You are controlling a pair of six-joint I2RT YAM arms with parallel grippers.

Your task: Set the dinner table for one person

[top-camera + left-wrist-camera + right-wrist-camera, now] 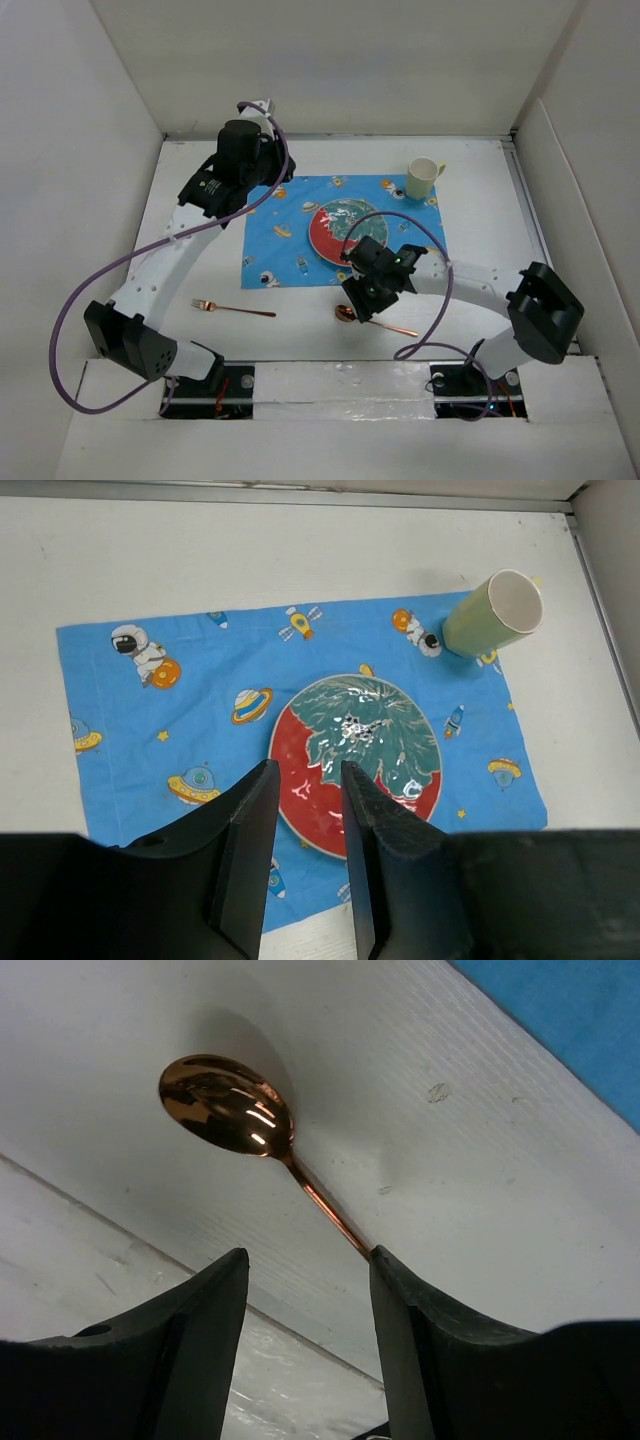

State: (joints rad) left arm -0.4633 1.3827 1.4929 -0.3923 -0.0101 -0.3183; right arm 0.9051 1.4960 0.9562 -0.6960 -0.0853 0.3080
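Top view: the white dinner table point(480, 200) fills the middle of the frame. The placemat point(275, 235), plate point(335, 225) and cup point(423, 179) sit at centre. The fork point(232, 309) and spoon point(375, 322) lie below the mat, seemingly not yet placed.

Left wrist view: the left pincer point(305, 780) hangs narrowly parted and empty above the plate.

Right wrist view: the right pincer point(308, 1260) stands moderately apart, with the spoon's handle reaching one fingertip, ungripped.

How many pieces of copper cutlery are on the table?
2. A copper fork lies on the white tabletop near the left arm; a copper spoon lies beneath the right gripper, beside the blue placemat. More could hide under the arms.
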